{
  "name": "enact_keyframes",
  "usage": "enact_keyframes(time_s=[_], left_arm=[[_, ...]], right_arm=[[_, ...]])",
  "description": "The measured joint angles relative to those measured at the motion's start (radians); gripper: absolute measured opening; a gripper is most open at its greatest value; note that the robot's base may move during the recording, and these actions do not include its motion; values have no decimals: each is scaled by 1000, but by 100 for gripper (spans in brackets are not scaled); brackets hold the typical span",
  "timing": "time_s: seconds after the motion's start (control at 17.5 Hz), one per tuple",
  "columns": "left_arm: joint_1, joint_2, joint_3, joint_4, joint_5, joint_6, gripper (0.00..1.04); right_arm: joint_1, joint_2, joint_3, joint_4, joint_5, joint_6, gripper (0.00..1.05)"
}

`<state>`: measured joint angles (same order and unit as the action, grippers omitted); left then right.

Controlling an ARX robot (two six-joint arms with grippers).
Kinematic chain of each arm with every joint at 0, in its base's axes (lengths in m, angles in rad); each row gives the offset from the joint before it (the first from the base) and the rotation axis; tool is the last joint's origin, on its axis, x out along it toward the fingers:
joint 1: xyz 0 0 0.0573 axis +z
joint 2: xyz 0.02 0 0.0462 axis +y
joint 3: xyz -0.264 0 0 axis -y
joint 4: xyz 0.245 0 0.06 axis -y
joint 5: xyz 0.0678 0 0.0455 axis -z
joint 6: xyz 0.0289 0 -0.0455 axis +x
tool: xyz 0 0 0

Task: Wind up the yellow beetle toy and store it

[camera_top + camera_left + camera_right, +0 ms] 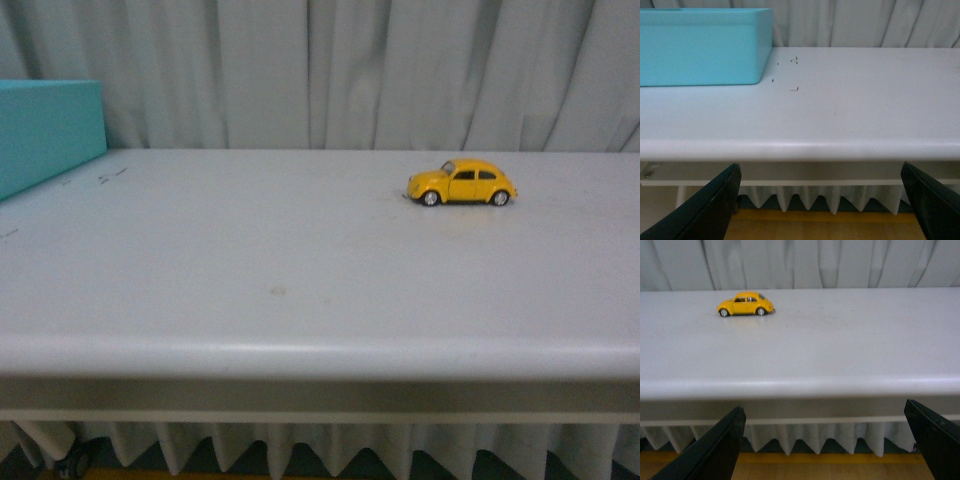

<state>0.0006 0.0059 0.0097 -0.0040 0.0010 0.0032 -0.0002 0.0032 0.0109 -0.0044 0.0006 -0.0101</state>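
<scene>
Both pairs of jaws stand wide and hold nothing. The right pair's 2 dark fingers (715, 450) frame the wrist view from in front of and below the near edge of the white flat-topped desk (300, 260), and the left pair hangs the same way.

The glossy yellow beetle toy car (461, 183) sits on its 4 wheels on the far right part of the desk, near the pale pleated curtain (300, 70). It is side-on with its nose towards the robot's left, well apart from the turquoise rectangular box (50, 125) at the far left.

The reach looks like the right arm's job. It should lift clear of the desk edge first, then come down over the roof. Gripping across the doors would probably leave the tyres free to roll for winding. A gentle squeeze seems wise, since the rounded shell could slip.
</scene>
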Motion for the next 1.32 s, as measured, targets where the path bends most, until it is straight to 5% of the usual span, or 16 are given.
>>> enact_keyframes(time_s=[1.32], left_arm=[[0, 0, 0, 3, -2, 0, 98]], right_arm=[[0, 0, 0, 2, 0, 3, 98]])
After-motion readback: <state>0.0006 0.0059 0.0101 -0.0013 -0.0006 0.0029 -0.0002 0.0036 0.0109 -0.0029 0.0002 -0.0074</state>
